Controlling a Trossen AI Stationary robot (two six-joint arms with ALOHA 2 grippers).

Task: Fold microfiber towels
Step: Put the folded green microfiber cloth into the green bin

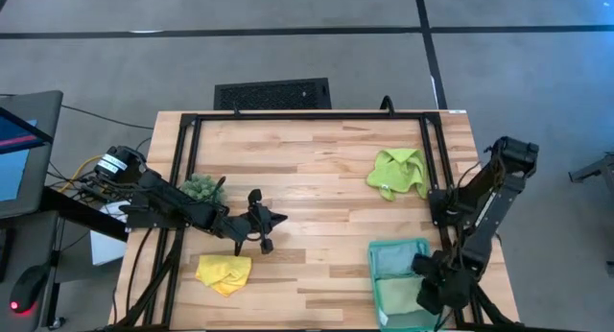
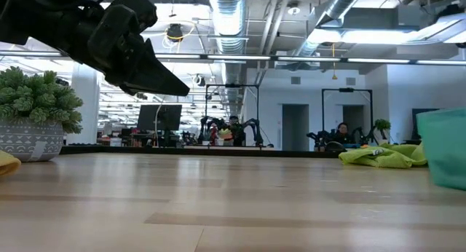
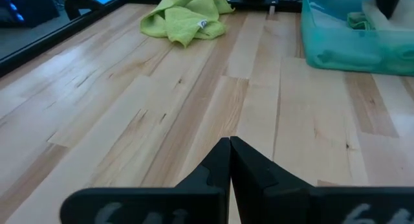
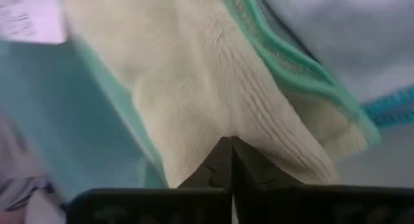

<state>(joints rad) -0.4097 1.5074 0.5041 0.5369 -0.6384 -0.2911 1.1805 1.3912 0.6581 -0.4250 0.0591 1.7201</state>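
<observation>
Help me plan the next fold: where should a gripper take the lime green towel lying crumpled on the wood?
Probably at the raised fold along the near edge of the lime green towel, coming straight down from above. It lies bunched on the table, so its ridges stand up for the fingers, and nothing crowds it.

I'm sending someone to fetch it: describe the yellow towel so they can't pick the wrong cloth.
Start at the wooden table and go to its near left corner, in front of the small potted plant. The yellow towel lies crumpled there, near the left gripper. It is the only yellow cloth; the lime green towel lies across the table.
</observation>
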